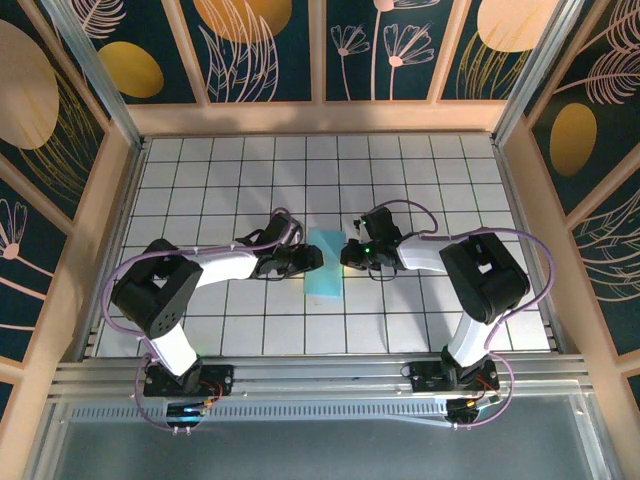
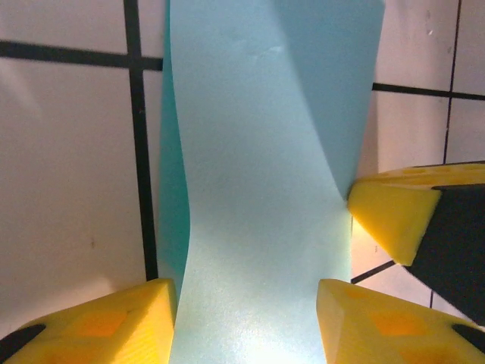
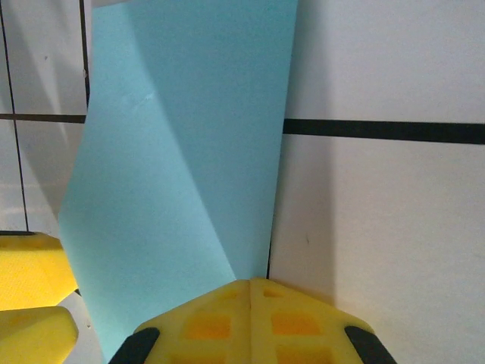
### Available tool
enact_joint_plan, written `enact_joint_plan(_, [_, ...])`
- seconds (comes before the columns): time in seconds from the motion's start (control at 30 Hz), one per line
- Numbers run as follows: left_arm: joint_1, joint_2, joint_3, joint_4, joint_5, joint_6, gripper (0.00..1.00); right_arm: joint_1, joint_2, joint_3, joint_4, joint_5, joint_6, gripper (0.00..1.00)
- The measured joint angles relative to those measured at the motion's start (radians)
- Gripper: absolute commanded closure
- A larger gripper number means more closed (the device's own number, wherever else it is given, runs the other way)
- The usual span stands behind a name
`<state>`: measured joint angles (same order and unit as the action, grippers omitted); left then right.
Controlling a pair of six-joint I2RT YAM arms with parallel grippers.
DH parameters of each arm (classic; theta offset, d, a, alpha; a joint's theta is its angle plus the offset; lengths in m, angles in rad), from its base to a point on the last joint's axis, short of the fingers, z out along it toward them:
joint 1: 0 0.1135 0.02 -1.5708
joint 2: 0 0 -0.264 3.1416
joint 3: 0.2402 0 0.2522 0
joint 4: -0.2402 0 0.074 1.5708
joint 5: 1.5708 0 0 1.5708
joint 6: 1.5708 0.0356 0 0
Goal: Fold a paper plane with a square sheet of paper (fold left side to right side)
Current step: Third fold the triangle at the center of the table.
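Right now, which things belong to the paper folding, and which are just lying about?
Job: square sheet of paper, partly folded; left gripper, jaws open; right gripper, jaws shut.
Just there: tiled table; patterned walls.

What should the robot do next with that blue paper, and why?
Probably lower the left hand and press the folded-over flap flat. The sheet of paper is doubled over but bows up rather than lying creased, the left hand's fingers stand apart on either side of it, and the right hand, fingers shut, sits at its edge.
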<state>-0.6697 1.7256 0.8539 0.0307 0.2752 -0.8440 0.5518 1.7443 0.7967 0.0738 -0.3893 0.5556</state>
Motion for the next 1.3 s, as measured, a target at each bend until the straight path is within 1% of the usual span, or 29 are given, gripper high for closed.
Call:
enact_joint_plan(0.17, [0.000,0.020,0.040,-0.001,-0.003,0.014,0.51,0.000,0.002,0.002,-0.003,0.000,-0.001,1.00])
enact_joint_plan(0.47, [0.000,0.031,0.041,-0.010,-0.014,0.034,0.50,0.000,0.002,0.003,-0.003,0.000,-0.008,1.00])
enact_joint_plan(0.73, [0.015,0.045,0.061,-0.017,-0.025,0.108,0.50,0.000,0.003,0.007,-0.011,0.001,-0.026,1.00])
enact_joint_plan(0.97, [0.024,0.060,0.070,-0.025,-0.022,0.142,0.67,0.000,0.003,0.007,-0.011,0.001,-0.027,1.00])
enact_joint_plan(1.07, [0.024,0.063,0.069,-0.026,-0.021,0.138,0.75,0.000,0.003,0.011,-0.018,0.003,-0.027,1.00])
enact_joint_plan(1.23, [0.024,0.063,0.056,-0.025,-0.021,0.129,0.84,0.000,0.004,0.018,-0.029,0.008,-0.035,1.00])
enact_joint_plan(1.3, [0.024,0.063,0.048,-0.026,-0.022,0.122,0.90,0.001,0.004,0.022,-0.033,0.016,-0.040,1.00])
